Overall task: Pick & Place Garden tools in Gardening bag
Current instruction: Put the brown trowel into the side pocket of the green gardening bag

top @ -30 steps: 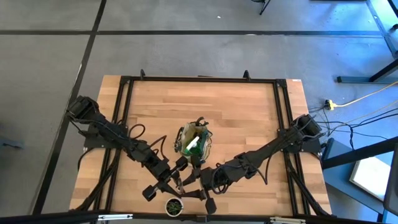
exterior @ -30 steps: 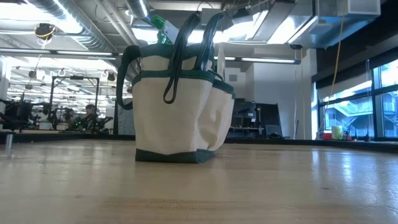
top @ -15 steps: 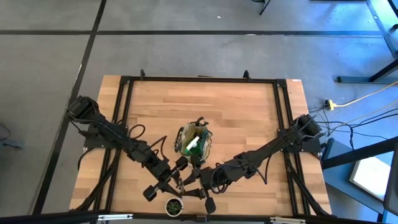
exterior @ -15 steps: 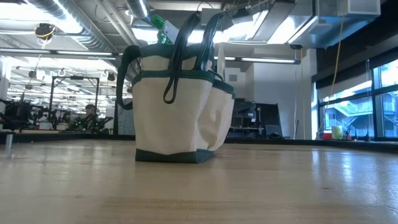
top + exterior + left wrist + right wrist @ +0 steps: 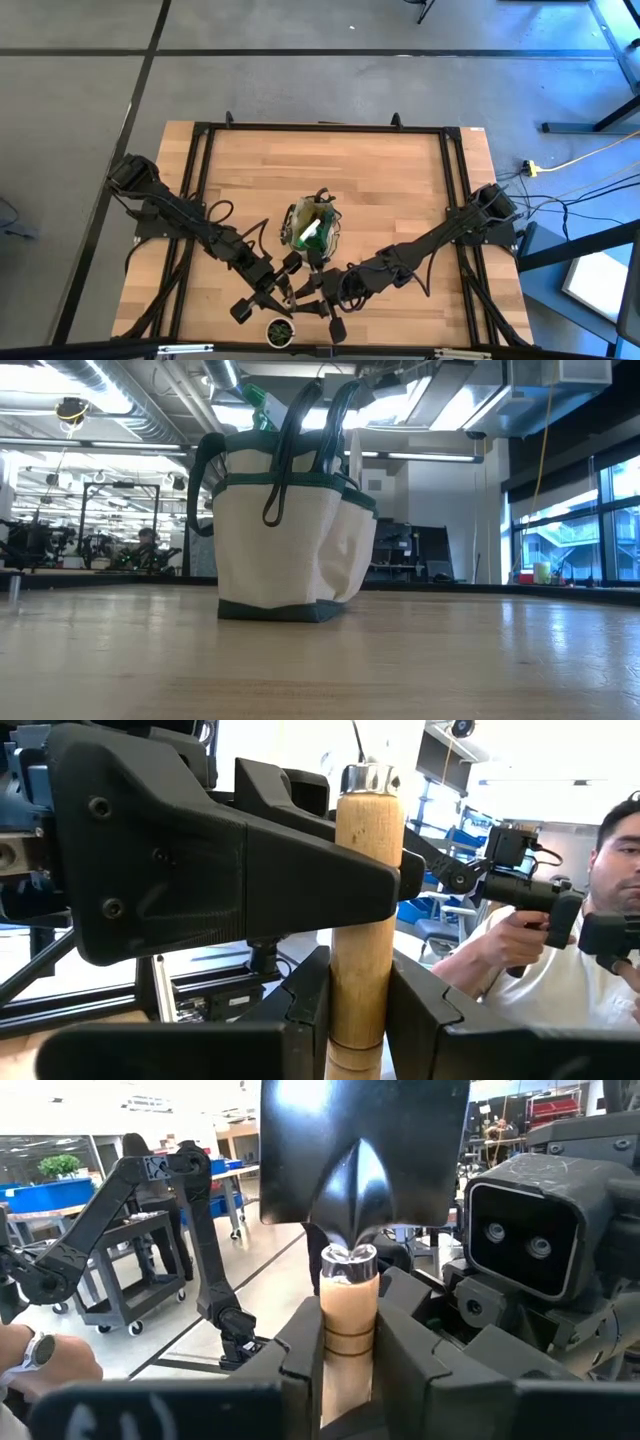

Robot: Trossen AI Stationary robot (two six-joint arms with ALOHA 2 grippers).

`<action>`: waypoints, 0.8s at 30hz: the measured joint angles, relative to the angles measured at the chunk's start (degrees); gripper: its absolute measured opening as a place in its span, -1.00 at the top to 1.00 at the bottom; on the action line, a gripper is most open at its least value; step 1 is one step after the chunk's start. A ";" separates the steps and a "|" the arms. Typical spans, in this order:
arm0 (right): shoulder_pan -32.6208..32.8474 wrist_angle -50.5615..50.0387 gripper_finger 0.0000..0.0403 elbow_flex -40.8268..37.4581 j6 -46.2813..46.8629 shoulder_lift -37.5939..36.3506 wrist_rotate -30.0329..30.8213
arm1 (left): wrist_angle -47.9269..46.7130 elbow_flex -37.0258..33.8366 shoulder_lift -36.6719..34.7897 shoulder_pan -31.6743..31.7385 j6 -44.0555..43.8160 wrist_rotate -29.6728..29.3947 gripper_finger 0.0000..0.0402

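Gardening bag — stood mid-bench, spray bottle already lodged inside. Wooden-handled trowel — pinched by both the left gripper and right gripper jaws near the bench's front edge; placement judged outstanding.

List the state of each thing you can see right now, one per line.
Gardening bag: upright on the table, spray bottle inside.
Trowel: held upright, both claws on its wooden handle.
Left claw: shut on trowel.
Right claw: shut on trowel.
Potted plant: upright at table edge.

Both pincers clamp shut, arms meeting well above the bench.
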 joint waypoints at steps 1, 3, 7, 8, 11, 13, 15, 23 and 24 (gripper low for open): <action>0.01 0.00 0.69 0.00 0.19 0.00 0.11 | 0.01 0.00 0.00 0.01 -0.26 0.01 0.70; 0.11 0.02 0.69 0.00 0.47 0.00 0.20 | 0.01 0.00 0.00 0.01 -1.18 0.01 0.69; 0.94 0.02 0.69 0.00 0.07 0.00 4.78 | -0.10 0.00 0.00 0.08 -3.25 -1.66 0.44; 1.28 0.02 0.69 0.00 -0.28 0.00 7.20 | -0.10 0.00 0.00 0.08 -3.87 -2.97 0.38; 2.22 0.00 0.69 -0.01 -1.42 0.00 13.87 | -1.21 0.02 -0.03 0.08 -5.60 -7.85 0.24; 2.73 -0.15 0.69 -0.04 -1.58 0.00 16.98 | -3.25 0.04 -0.36 0.02 -5.82 -11.03 0.19; 3.05 -0.22 0.69 -0.04 -1.66 0.00 19.41 | -5.02 0.09 -0.70 -0.03 -5.51 -14.01 0.17; 4.15 -1.12 0.69 -0.04 -0.76 0.02 31.33 | -11.19 0.09 -3.21 -2.92 1.36 -32.29 0.16; 4.13 -1.57 0.69 -0.04 0.09 0.02 31.50 | -11.71 0.09 -3.69 -3.81 3.31 -35.23 0.15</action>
